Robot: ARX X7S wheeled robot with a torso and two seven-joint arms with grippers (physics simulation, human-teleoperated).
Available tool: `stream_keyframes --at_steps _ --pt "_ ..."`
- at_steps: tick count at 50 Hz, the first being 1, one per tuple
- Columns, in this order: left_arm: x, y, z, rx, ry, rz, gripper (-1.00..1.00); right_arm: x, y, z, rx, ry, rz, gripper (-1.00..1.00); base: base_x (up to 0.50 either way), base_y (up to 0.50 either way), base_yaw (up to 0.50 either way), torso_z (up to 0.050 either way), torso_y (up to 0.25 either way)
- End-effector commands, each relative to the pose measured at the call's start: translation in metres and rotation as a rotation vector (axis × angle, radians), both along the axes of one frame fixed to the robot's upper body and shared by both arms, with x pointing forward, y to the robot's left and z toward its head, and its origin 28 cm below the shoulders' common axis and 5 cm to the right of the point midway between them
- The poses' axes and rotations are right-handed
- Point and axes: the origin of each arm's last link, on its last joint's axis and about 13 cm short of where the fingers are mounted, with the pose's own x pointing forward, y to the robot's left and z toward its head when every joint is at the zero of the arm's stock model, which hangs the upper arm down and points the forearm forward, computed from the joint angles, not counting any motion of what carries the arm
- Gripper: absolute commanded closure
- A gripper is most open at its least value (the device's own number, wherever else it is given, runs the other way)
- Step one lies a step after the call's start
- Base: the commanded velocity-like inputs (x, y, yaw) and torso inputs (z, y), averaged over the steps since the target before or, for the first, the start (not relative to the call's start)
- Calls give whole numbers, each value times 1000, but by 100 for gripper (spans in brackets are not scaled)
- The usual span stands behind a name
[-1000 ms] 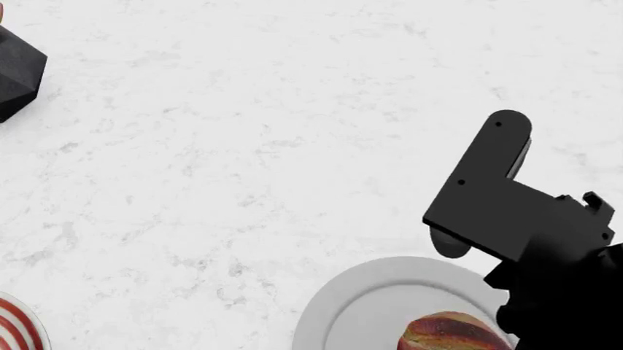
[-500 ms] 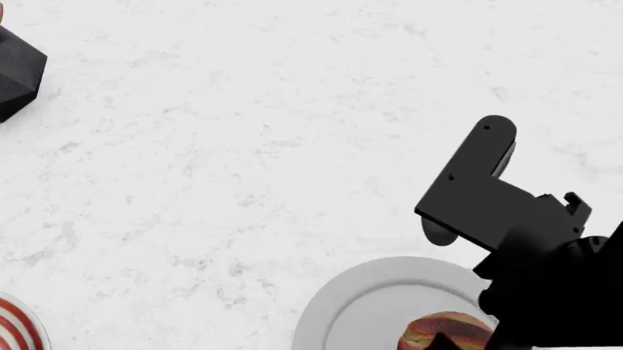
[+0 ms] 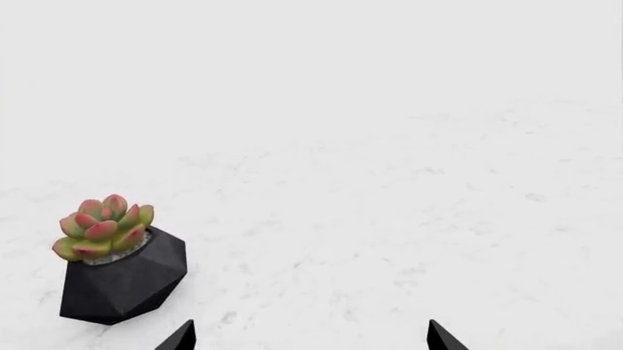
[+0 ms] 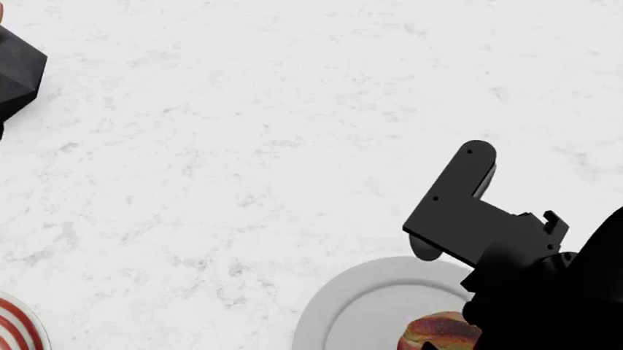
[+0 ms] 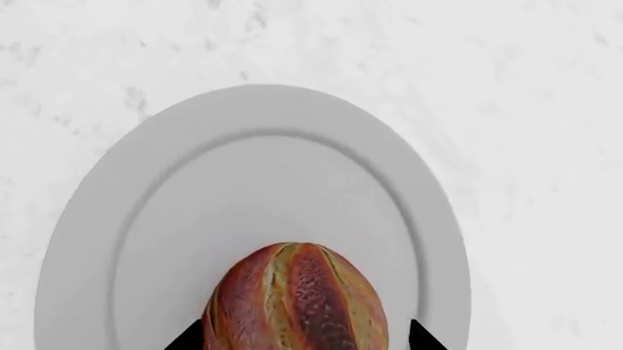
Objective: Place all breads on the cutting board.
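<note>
- The striped loaf (image 5: 297, 299) lies on the round grey plate (image 5: 127, 240), in the low middle of the right wrist view.
- In the head view the loaf shows at the bottom edge, right of the middle, partly hidden by the black right arm (image 4: 565, 292).
- The right pincer (image 5: 300, 337) has its two black tips spread apart, one on each side of the loaf. It is released, not squeezing the bread.
- The grey plate sits on the white marble worktop (image 4: 244, 146).
- The left pincer (image 3: 311, 337) shows only two small black tips at the bottom of the left wrist view. They stand wide apart with nothing between them.
- A black pot (image 3: 122, 281) with a pink and green plant (image 3: 102, 226) stands at the lower left of that view, on the worktop.
- A red-striped plate (image 4: 14, 328) peeks in at the lower left corner of the head view.
- The small roll and the cutting board are not in any view.
</note>
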Motion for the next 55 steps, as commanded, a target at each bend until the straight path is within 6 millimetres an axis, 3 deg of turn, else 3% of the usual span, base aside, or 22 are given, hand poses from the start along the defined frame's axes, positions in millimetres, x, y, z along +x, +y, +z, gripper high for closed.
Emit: stream_keyframes --at_steps 1,29,31,55 --pt "-1 0 -2 0 7 -1 -100 4 3 -9 -19 15 9 -100 0 0 0 0 0" --pt "-2 -2 -4 -4 14 -6 -100 7 7 -30 -42 60 27 -100 0 0 0 0 0" --pt "-2 -1 -5 -5 16 -4 -100 5 6 -38 -90 57 38 -100 0 0 0 0 0" --pt "-4 0 -4 -4 18 -5 -100 -2 4 -49 -146 121 61 -100 0 0 0 0 0"
